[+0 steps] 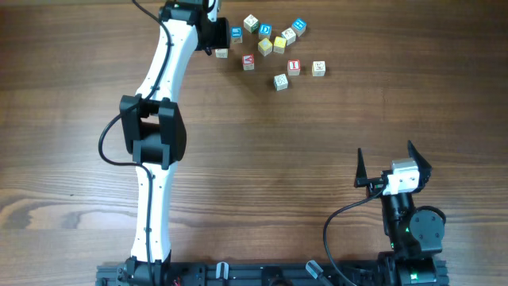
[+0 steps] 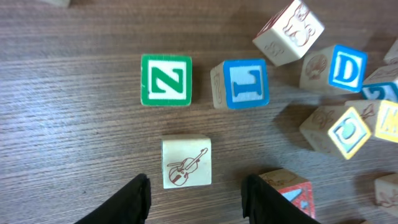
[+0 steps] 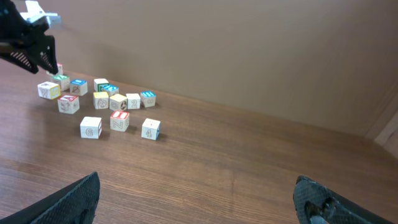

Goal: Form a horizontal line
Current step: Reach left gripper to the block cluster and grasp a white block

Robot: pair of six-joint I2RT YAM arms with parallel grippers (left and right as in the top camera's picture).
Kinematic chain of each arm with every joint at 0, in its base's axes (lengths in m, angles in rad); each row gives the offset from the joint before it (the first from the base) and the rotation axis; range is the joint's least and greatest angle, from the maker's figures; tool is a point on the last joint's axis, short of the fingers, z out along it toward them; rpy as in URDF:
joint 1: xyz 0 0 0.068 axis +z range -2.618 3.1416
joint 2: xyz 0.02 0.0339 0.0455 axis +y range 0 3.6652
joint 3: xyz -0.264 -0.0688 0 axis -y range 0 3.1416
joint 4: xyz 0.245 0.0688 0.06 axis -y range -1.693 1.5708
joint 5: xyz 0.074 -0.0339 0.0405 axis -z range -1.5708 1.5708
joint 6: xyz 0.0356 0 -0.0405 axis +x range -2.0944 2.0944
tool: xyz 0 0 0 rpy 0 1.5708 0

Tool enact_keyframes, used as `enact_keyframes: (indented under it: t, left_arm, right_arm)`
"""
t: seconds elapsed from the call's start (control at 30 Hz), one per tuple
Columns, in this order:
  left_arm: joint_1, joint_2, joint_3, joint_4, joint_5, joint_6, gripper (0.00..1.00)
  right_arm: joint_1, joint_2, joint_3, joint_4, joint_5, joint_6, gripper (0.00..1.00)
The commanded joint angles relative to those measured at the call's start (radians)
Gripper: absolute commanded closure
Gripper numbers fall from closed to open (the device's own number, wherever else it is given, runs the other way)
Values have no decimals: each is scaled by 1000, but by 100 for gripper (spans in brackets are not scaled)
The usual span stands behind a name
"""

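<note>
Overhead, the alphabet cubes (image 1: 265, 46) lie in a loose scatter near the table's (image 1: 238, 175) far edge, not in a row. Red A (image 1: 248, 61) and red I (image 1: 294, 67) sit apart. The left arm (image 1: 163, 71) stretches far forward to the scatter's left side. The left gripper (image 2: 196, 190) is spread, with the violin cube (image 2: 186, 163) just ahead of its fingers. The right gripper (image 1: 385, 155), also spread, sits near the front right, with broad bare wood between it and the cubes.

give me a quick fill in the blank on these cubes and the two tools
1. The green-bordered cube shows the letter ___.
2. The pale cube just ahead of the left tool bears a picture of a ___.
3. The right tool, far from the cubes, stands ___ and holds nothing.
4. The D cube is printed in ___.

Missing words: N; violin; open; blue
</note>
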Motion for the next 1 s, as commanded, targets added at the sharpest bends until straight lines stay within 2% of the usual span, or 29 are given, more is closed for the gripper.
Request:
enact_keyframes:
  t: [0.0,0.27,0.57,0.8,0.83,0.97]
  left_arm:
    - [-4,6,-47,2,-53,5,53]
    - [-7,8,-163,132,-61,5,45]
    - [-8,8,-163,199,-61,5,46]
    - [-8,8,-163,246,-113,9,35]
    - [-8,9,-163,251,-113,9,28]
    - [-8,20,-163,254,-113,-26,30]
  right_arm:
    - [-2,-3,-1,5,2,-6,0]
    - [-2,-3,-1,5,2,-6,0]
    - [-2,-3,-1,5,2,-6,0]
    - [-2,-3,-1,5,2,-6,0]
    - [-2,-3,-1,5,2,-6,0]
    - [-2,-3,-1,5,2,-6,0]
